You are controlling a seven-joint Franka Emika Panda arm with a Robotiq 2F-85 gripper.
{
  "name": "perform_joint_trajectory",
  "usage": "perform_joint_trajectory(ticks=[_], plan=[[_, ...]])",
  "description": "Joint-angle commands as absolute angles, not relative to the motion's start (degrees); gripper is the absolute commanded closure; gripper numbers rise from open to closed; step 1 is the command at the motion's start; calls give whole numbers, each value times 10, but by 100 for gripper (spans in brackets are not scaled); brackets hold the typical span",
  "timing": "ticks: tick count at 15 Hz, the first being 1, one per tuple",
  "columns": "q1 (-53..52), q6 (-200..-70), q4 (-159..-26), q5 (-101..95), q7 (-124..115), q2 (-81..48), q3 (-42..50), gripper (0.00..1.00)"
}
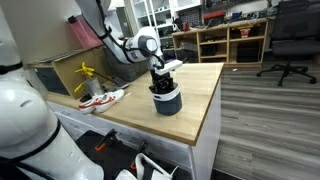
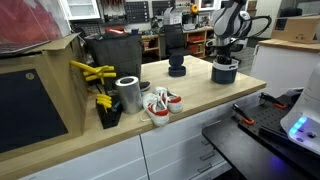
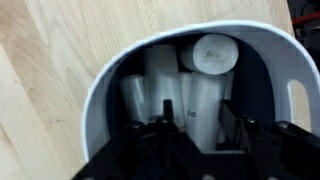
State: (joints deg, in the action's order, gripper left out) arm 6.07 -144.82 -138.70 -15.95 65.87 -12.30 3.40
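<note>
Tool (image 3: 198, 125) hangs straight down over a white-rimmed dark cup (image 3: 100, 90) on the wooden tabletop (image 1: 195, 115), its dark fingers (image 3: 155, 135) dipped just inside the rim. In both exterior views the cup (image 1: 167, 102) (image 2: 224, 73) stands upright near the tabletop's front corner, well apart from the small red-and-white shoes (image 2: 160, 105) and the metal can (image 2: 129, 93). The wrist view shows several white tubes (image 3: 150, 75) standing in the cup, one with its round end (image 3: 212, 52) turned up at the far wall. The jaws stand partly spread on either side of one upright tube (image 3: 195, 100); whether the pads already press on it I cannot tell, since the contact is lost in shadow. By my judgement the step in hand is the grasp of that tube inside the cup. A next move would call for a firm, centred pinch and then a straight vertical lift, so that neither the neighbouring tubes nor the cup get dragged or tipped.
</note>
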Motion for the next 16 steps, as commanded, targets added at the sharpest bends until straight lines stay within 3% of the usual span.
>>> perform_joint_trajectory(ticks=[1, 5, 6, 7, 10, 16], plan=[[55, -1485, -1402, -193, 628, -147, 38, 51], [51, -1496, -1411, -234, 597, -159, 42, 54], [50, -1498, -1412, -244, 588, -162, 43, 59], [50, -1498, -1412, -253, 583, -164, 44, 79], [51, -1496, -1410, -269, 571, -166, 44, 94], [56, -1487, -1409, -250, 583, -151, 38, 94]])
